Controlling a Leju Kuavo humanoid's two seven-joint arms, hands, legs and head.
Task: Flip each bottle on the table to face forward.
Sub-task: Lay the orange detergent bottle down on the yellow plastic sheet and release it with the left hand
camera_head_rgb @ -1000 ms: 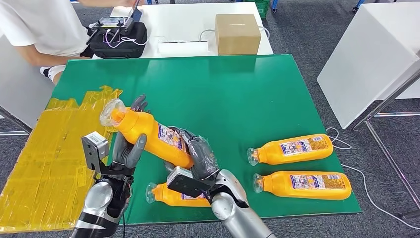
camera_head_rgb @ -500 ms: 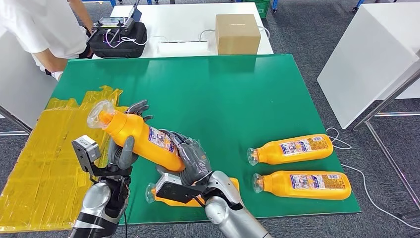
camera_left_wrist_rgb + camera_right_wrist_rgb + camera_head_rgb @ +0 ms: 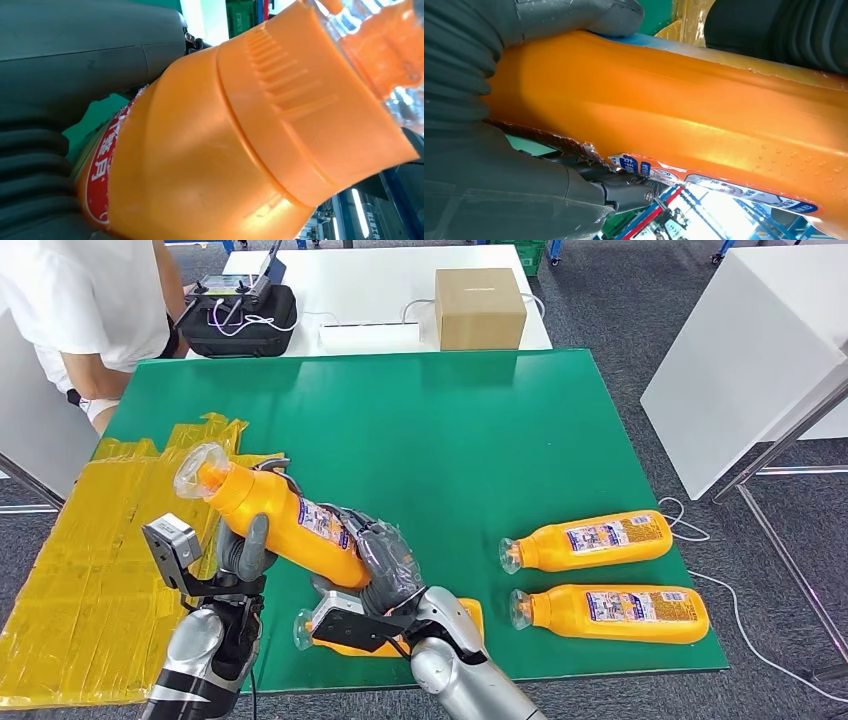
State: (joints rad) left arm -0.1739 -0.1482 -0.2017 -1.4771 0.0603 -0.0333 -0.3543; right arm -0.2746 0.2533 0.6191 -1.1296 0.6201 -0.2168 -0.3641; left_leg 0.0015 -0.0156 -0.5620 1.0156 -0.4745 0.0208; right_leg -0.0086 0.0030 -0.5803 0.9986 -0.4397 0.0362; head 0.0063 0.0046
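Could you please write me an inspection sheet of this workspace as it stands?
Surface: green table, yellow taped sheet at its left.
Job's things: held bottle lifted and tilted; third bottle lies under the arms; two bottles lie at right.
Clutter: nothing seen.
Hands: left hand and right hand both hold the held bottle.
Cables: white cable on the floor.
Surroundings: cardboard box, black case, a person.

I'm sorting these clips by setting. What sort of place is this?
Likely a robot lab or test room rather than a home or shop: a green mat covers the work table, a cardboard box and a cabled controller case sit on a white table behind, and a person stands by.
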